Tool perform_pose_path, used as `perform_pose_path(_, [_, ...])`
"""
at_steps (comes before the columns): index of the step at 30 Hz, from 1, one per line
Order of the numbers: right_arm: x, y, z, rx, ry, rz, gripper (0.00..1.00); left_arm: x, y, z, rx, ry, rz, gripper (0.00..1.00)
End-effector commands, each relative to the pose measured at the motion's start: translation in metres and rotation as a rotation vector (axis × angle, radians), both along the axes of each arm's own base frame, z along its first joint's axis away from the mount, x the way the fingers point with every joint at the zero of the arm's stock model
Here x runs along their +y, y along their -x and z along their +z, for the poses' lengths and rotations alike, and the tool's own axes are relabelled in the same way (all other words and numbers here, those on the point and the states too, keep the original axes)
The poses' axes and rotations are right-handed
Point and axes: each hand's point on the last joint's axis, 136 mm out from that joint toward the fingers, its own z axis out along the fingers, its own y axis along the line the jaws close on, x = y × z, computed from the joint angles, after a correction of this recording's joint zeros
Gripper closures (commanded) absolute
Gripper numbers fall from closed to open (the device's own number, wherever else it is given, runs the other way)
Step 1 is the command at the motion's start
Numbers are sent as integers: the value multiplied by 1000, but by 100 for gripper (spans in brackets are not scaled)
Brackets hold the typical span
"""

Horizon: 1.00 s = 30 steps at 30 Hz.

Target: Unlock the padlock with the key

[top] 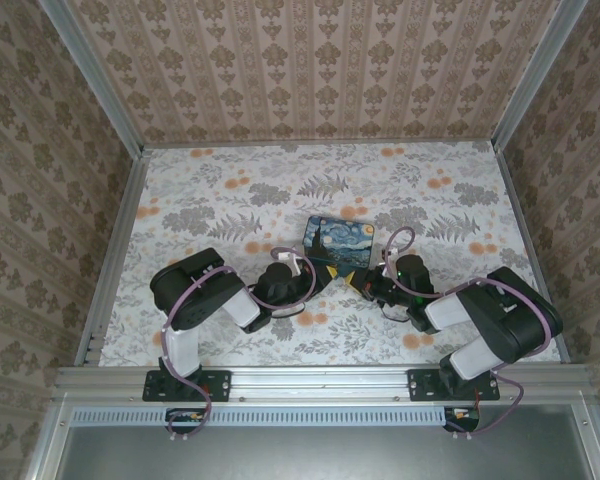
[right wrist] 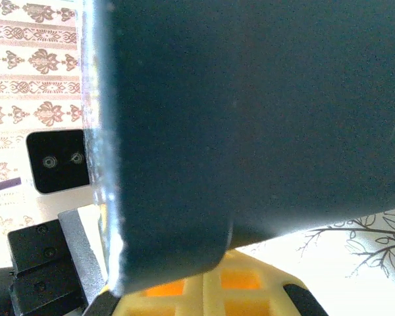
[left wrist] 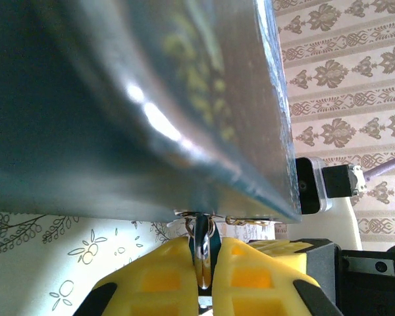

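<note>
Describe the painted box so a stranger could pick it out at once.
Start at the flower-patterned table and look to its middle, where the left arm and right arm reach in. Between them is the box, a small rectangle printed with a swirling blue-and-yellow night sky, unlike the black arms.

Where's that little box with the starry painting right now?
In the top view, the painted box sits mid-table, just right of centre, with the left gripper at its near-left corner and the right gripper at its near-right corner.

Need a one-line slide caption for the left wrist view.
Left gripper pinches a small dark metal piece between yellow fingers, just under the painted box edge.
</note>
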Motion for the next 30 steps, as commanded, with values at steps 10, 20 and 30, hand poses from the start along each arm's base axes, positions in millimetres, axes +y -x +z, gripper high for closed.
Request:
perform_pose_path(10, [3,-2,5,-31,-3,9,100,-8,-1,10,-19,38,-9,100])
perform_pose_path(20, [9,-8,16,-53,-25,20,100,-10,-1,11,-15,44,-13,100])
perform_pose_path(30, [13,-10,23,-86,-39,34,100,-14,1,22,24,94,-19,100])
